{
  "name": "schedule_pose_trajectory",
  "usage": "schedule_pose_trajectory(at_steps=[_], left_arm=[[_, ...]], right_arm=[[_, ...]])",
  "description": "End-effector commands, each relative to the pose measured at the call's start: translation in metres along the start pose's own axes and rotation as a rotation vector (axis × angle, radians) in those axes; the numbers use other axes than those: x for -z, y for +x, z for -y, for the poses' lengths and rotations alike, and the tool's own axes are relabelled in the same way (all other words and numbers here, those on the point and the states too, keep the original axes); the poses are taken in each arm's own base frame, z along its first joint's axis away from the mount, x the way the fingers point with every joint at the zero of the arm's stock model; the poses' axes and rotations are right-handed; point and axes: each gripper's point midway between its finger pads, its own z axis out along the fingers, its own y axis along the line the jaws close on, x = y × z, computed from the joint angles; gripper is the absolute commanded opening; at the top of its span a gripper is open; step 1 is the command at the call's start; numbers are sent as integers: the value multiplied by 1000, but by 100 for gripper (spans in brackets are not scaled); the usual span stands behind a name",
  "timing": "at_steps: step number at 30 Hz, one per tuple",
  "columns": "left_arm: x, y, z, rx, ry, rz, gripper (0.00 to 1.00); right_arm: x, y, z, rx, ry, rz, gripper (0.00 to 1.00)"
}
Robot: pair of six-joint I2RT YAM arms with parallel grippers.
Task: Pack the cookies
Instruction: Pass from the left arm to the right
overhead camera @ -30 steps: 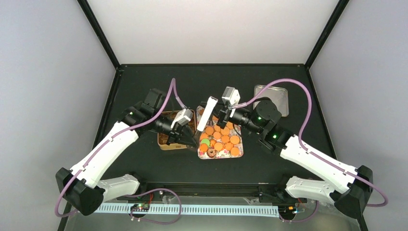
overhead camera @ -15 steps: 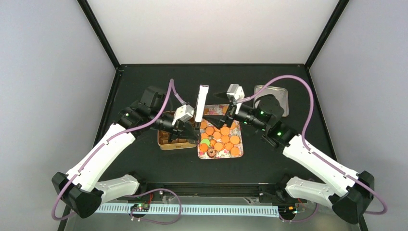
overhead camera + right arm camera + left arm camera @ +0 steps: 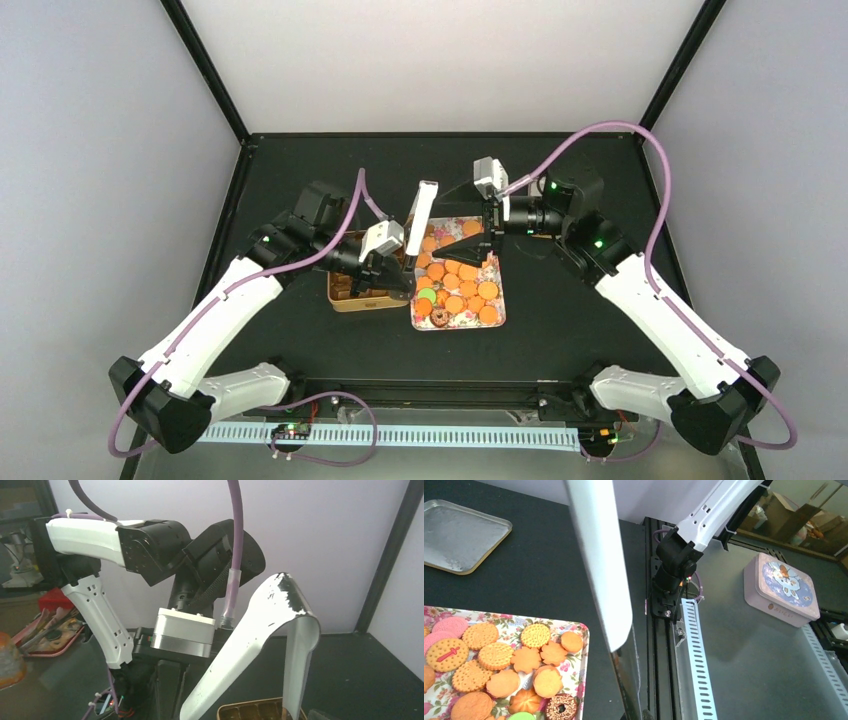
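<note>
The cookies (image 3: 458, 285) lie on a flowered tray (image 3: 462, 321) in the middle of the table: mostly orange-golden rounds (image 3: 499, 655), a green one (image 3: 427, 295), a pink one (image 3: 449, 626) and a brown ring (image 3: 560, 707). My left gripper (image 3: 392, 272) is shut on the lower end of white plastic tongs (image 3: 420, 212), which stand up between the tray and a square tin (image 3: 345, 300). The right wrist view shows both legs of the tongs (image 3: 250, 650) above the tin (image 3: 260, 710). Over the tray's far edge my right gripper (image 3: 470, 222) hangs open, with nothing in it.
A silver metal tray (image 3: 459, 535) lies at the back right, under my right arm in the top view. Beyond the near edge run a slotted white rail (image 3: 694, 655) and a lower shelf with a pink tin (image 3: 781, 590). Black frame posts stand at the corners.
My right gripper opened, let go of the tongs and drew back to the right. The tongs stayed in my left gripper and swung more upright.
</note>
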Motion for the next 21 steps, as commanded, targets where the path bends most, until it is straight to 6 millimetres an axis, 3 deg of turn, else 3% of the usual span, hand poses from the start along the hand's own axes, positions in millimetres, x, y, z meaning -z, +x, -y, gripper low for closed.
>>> schedule_pose_trajectory(at_steps=[1,9,16,21], left_arm=[[1,0,5,-57,11,-1,2],[-3,13,2,-77,4,-44,1],[-4,19,-4,-96,-29,-64,2],[-6,16,-5,-101,-30,-62,2]], right_arm=[[-5,6,-1,-41,-56,-38,100],[-11,1,15,-54,-6,-41,100],[-7,-14,3,-37,-44,-8,100],[-15,-6,6,-79,-77,-29,100]])
